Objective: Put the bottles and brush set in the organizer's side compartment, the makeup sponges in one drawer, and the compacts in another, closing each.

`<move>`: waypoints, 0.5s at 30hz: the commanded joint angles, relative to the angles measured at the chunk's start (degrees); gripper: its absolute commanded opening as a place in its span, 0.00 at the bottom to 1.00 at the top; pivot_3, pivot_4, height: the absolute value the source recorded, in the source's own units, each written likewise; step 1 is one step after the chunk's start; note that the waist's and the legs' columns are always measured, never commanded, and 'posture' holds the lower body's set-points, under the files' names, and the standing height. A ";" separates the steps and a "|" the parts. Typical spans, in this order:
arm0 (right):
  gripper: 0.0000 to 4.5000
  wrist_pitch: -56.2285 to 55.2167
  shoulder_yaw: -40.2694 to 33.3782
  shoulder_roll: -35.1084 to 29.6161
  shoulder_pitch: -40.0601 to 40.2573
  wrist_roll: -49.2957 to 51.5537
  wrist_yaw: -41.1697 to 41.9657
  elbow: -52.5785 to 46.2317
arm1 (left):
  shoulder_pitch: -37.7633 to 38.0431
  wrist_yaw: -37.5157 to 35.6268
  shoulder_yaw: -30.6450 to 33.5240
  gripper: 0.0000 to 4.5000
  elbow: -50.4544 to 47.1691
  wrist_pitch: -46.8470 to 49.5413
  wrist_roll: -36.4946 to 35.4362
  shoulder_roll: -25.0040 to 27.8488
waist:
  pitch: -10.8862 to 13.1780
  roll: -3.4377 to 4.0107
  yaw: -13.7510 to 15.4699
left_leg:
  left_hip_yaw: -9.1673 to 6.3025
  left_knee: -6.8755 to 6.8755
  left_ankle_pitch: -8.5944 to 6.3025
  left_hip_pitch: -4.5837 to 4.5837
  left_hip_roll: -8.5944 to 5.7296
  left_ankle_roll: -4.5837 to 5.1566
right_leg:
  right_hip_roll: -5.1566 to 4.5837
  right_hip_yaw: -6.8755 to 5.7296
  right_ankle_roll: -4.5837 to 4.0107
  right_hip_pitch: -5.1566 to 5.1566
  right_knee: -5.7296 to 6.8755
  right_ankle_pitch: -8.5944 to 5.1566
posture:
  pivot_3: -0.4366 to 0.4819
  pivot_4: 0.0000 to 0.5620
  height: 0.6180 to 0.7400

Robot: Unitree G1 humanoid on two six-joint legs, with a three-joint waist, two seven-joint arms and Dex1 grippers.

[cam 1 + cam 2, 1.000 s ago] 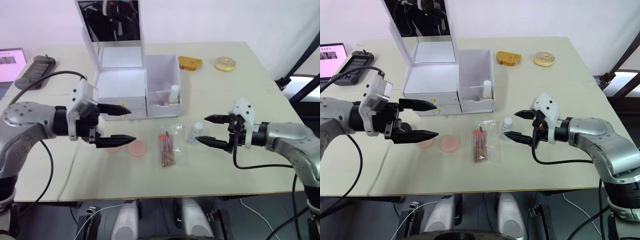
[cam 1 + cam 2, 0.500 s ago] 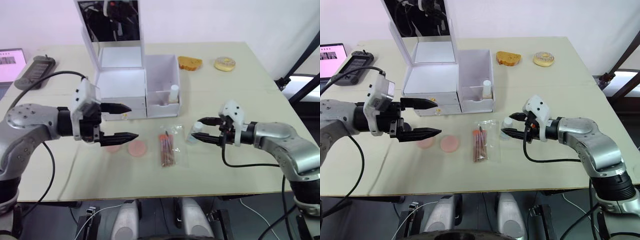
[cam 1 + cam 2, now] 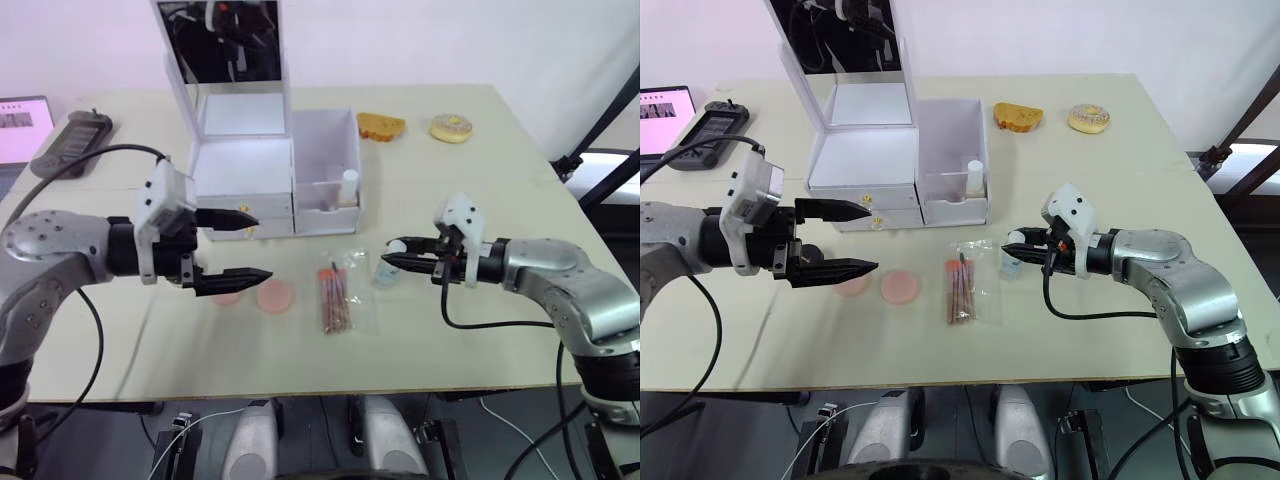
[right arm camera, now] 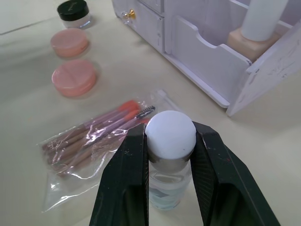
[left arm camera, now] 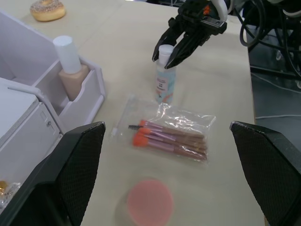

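A small clear bottle (image 4: 168, 186) with a white cap stands upright on the table, right of the brush set (image 3: 336, 298) in its clear bag. My right gripper (image 4: 169, 136) is shut on the bottle's cap, one finger against each side. The white organizer (image 3: 245, 175) stands behind, its side compartment (image 3: 325, 150) holding a beige bottle (image 3: 347, 188). My left gripper (image 3: 262, 246) hangs open in front of the organizer's drawers, above two pink round discs (image 3: 273, 296). A black-lidded jar (image 4: 73, 10) sits near the drawers.
The organizer's mirrored lid (image 3: 225, 45) stands raised at the back. A slice of toast (image 3: 380, 126) and a doughnut (image 3: 450, 128) lie at the back, right of the organizer. A black controller (image 3: 72, 142) and a screen (image 3: 20, 125) sit at the far left.
My right gripper moved left to the clear bottle and closed its fingers on the cap. The left gripper stayed open and barely shifted.
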 commanded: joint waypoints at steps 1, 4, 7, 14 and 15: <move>0.15 0.98 -2.41 -0.13 -1.43 2.29 0.44 -2.70 | -0.02 0.35 1.54 1.00 -0.91 -0.47 -0.23 0.50 | 0.00 0.00 -0.02 | 0.00 0.00 0.00 0.00 0.00 0.00 | 0.00 0.00 0.00 0.00 0.00 0.00 | 0.48 0.27 1.00; 0.15 2.86 -2.72 -0.60 -3.05 4.36 1.10 -4.02 | 0.74 0.87 1.99 1.00 -0.67 -0.78 0.20 0.28 | 0.00 0.00 -0.14 | 0.00 -0.01 0.00 0.00 0.00 0.00 | 0.00 0.00 0.00 0.00 0.00 0.00 | 0.48 0.27 1.00; 0.15 5.18 -1.70 -1.29 -7.85 5.75 2.52 -4.02 | 3.51 1.96 3.74 1.00 -0.21 -1.90 1.01 -0.23 | 0.02 0.03 -0.33 | 0.00 0.00 0.00 0.02 0.01 0.00 | 0.00 0.00 -0.01 -0.02 0.04 0.00 | 0.48 0.27 1.00; 0.15 5.95 4.13 1.61 -24.38 3.70 6.12 3.94 | 11.37 5.16 8.77 1.00 -1.36 -4.47 2.90 -2.15 | 0.01 0.01 -0.31 | 0.00 0.00 0.00 0.03 0.10 0.00 | 0.06 -0.02 -0.06 -0.05 0.04 0.03 | 0.48 0.27 1.00; 0.15 4.71 5.30 2.31 -26.63 2.56 6.94 5.76 | 12.47 5.60 9.30 1.00 -1.57 -4.93 3.37 -2.36 | 0.01 0.01 -0.41 | 0.02 0.00 0.00 0.03 0.09 0.00 | 0.06 -0.01 -0.07 -0.05 0.04 0.04 | 0.48 0.27 1.00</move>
